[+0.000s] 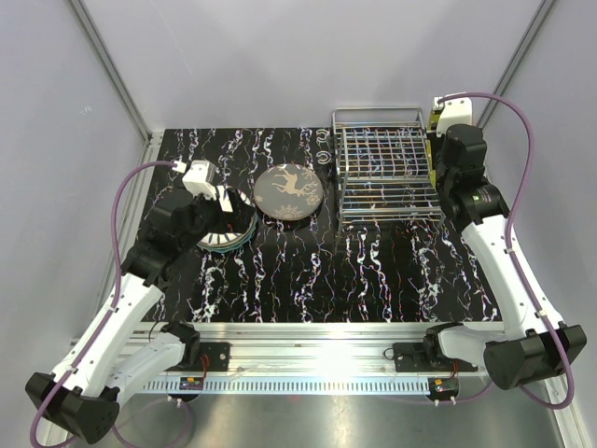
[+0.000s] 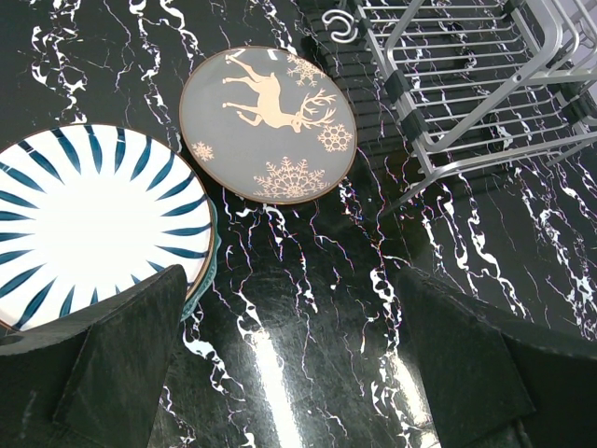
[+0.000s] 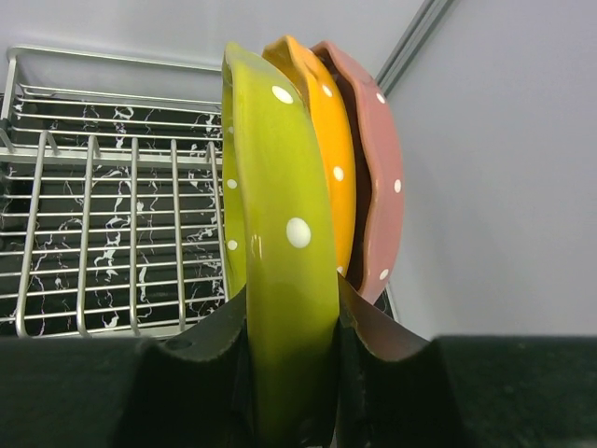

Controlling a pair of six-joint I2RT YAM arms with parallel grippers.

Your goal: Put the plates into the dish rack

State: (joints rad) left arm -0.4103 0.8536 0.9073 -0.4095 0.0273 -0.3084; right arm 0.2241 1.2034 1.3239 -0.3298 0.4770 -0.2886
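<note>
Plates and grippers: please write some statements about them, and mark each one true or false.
1. The right gripper is shut on the yellow-green dotted plate. True.
2. The deer plate stands in the dish rack. False: it lies flat on the table, beside the rack.
3. The left gripper is open and empty. True.
4. The striped plate lies alone. False: it tops a stack; the rim of a teal plate shows beneath.
5. The orange plate sits between the yellow-green one and the pink plate. True.
</note>
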